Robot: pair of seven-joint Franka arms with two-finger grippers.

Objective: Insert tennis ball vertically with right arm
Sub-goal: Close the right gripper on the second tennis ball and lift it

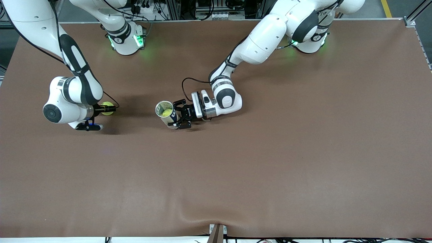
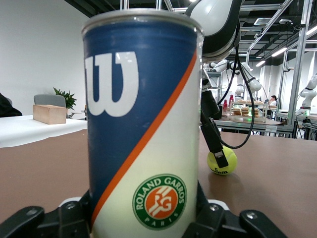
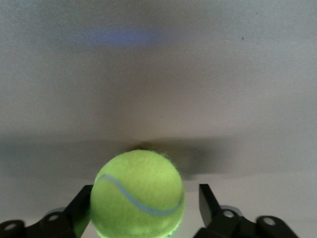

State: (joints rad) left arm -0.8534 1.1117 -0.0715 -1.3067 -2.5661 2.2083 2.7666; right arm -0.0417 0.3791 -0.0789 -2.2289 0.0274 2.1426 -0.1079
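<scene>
Reaching for the tennis ball [image 1: 107, 108], can already waiting upright

The right gripper [image 1: 108, 108] sat low at the ball on the table toward the right arm's end, fingers [image 3: 210, 201] spread either side, one with a visible gap, so not clamped yet. The left gripper [image 1: 180, 116] was closed around the Wilson can [image 1: 166, 113], mouth up, one ball inside. I'd centre, squeeze, lift straight, then drop in from directly above the rim. Lots of bare table [image 1: 270, 162] between them.
</scene>
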